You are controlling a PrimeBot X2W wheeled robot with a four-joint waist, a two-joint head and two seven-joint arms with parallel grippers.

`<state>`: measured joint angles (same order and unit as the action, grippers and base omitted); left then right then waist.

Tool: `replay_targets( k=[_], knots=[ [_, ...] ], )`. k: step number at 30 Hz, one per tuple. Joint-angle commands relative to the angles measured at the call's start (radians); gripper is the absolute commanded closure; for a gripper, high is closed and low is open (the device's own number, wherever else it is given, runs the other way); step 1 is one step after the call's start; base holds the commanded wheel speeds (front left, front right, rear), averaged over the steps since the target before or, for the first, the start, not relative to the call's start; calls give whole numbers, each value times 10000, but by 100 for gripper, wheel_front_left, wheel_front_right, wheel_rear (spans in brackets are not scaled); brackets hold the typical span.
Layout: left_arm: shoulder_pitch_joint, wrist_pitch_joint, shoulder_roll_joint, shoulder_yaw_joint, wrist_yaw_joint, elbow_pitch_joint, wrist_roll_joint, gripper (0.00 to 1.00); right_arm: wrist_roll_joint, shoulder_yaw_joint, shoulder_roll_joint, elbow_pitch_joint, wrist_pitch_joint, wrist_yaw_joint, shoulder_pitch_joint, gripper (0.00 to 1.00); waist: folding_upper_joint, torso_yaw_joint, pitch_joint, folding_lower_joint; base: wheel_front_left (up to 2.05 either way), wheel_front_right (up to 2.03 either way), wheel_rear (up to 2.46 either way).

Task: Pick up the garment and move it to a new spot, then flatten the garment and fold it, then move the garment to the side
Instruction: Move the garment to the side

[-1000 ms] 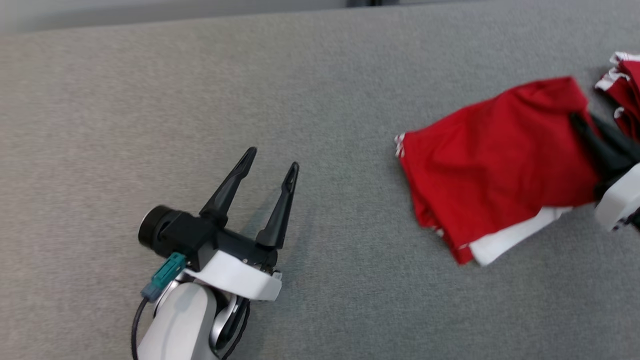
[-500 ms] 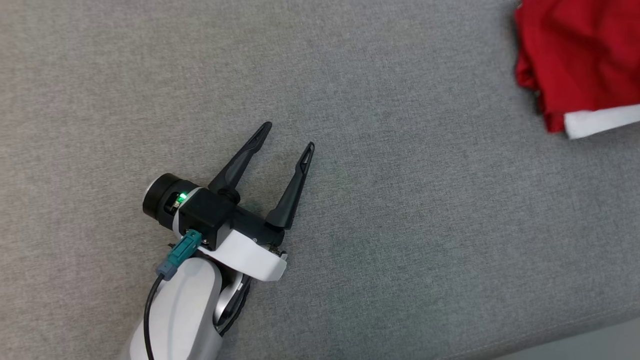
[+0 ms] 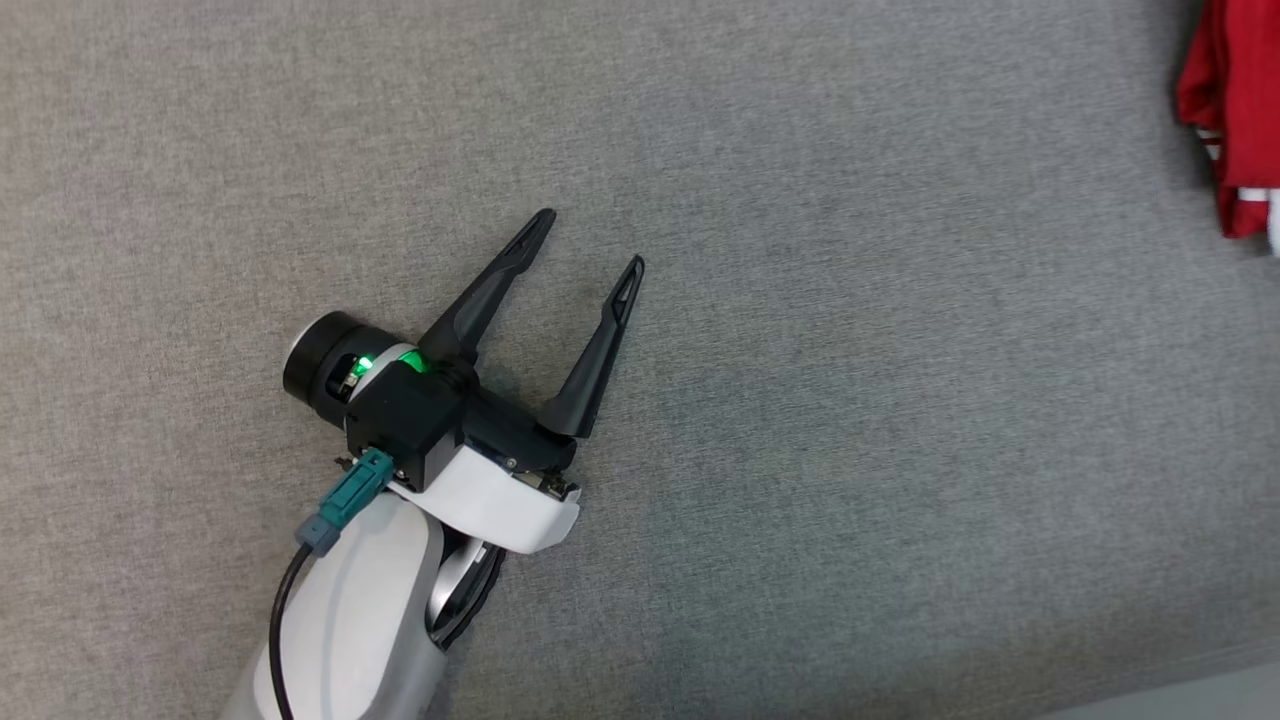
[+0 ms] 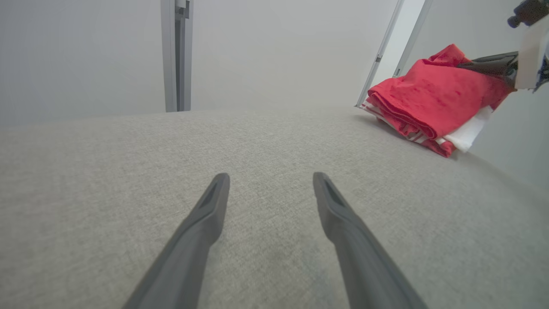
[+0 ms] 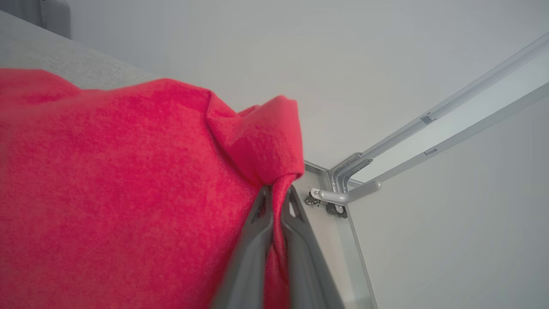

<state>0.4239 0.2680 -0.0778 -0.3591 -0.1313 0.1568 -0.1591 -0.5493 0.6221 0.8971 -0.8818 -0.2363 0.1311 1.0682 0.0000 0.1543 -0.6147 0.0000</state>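
Right gripper [image 5: 276,193] clamped tight on a bunched fold of the red jersey [image 5: 107,193]. Left gripper [image 3: 590,240] is spread wide and empty above the grey fabric surface [image 3: 850,450], very close to it.

Head cam looks down on grey surface [image 3: 850,420]; left wrist cam low along it; right wrist v. close; all share shirt [image 3: 1235,120].

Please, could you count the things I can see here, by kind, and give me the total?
Garment: 1, red, pinched by the right end effector.
End effectors: 2; the left end effector is open and empty.
Grey fabric surface: 1.
Total: 4.
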Motion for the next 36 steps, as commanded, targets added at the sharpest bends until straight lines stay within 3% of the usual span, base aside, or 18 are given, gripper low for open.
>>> replay_targets(
  k=[1, 6, 10, 15, 16, 17, 24, 29, 36],
  knots=[
    [-81, -99, -314, 215, 17, 411, 5, 0, 473, -138, -235, -514, -116, -7, 288, 100, 0, -171, -280, 0, 0, 0, 0],
    [-147, -133, -379, 263, 42, 506, 18, 0, 1462, -506, -582, -1688, -236, -7, 674, 100, 0, -323, -541, 0, 0, 0, 0],
    [-159, -141, -459, 301, 50, 573, 35, 0, 3182, -1079, -451, -2727, -309, -8, 1250, 100, 0, -458, -753, 0, 0, 0, 0],
    [-170, -162, -511, 352, 61, 643, 36, 0, 4733, -2564, -957, -2869, -296, -7, 1195, 100, 0, -547, -853, 0, 0, 0, 0],
    [-176, -162, -508, 360, 64, 663, 24, 0, 4869, -2823, -1133, -2835, -297, -7, 1047, 65, 0, -561, -848, 0, 0, 0, 0],
    [-190, -163, -508, 369, 64, 680, 14, 0, 5115, -3043, -1188, -2844, -297, -7, 927, 0, 0, -574, -838, 0, 0, 0, 0],
    [-347, -161, -403, 384, 64, 737, -87, 0, 6416, -4594, -1633, -2892, -300, -7, 507, 0, 0, -675, -545, 0, 0, 0, 0],
    [-486, -126, -144, 284, 45, 636, -182, 0, 7153, -5701, -2241, -2089, -298, -7, 188, 0, 0, -722, 280, 0, 0, 0, 0],
    [-657, -53, 142, 616, 11, 363, -256, 0, 6420, -6055, -3608, 99, -282, -7, -854, 0, 0, -718, 1842, 0, 0, 0, 0]
  ],
)
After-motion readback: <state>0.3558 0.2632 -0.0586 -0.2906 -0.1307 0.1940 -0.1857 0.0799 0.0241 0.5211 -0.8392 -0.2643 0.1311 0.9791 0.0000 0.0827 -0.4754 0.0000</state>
